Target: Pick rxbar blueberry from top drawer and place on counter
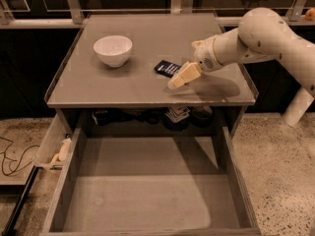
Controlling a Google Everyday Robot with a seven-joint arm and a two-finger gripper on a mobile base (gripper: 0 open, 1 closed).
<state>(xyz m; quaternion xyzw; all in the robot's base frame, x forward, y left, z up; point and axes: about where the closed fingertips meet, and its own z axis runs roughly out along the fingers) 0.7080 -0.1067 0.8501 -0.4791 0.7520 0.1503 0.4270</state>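
The rxbar blueberry (167, 68), a small dark bar with white lettering, lies flat on the counter (147, 38), right of centre. My gripper (178, 80) hangs just right of and in front of the bar, its beige fingers (184, 74) angled down towards the counter's front edge. It looks open and holds nothing. The top drawer (147, 195) is pulled out below the counter, its grey bottom bare.
A white bowl (112, 49) stands on the counter's left half. Dark items (177, 116) sit on the shelf behind the drawer. A yellowish object (61, 151) lies by the drawer's left wall. Cables (12, 156) lie on the floor at left.
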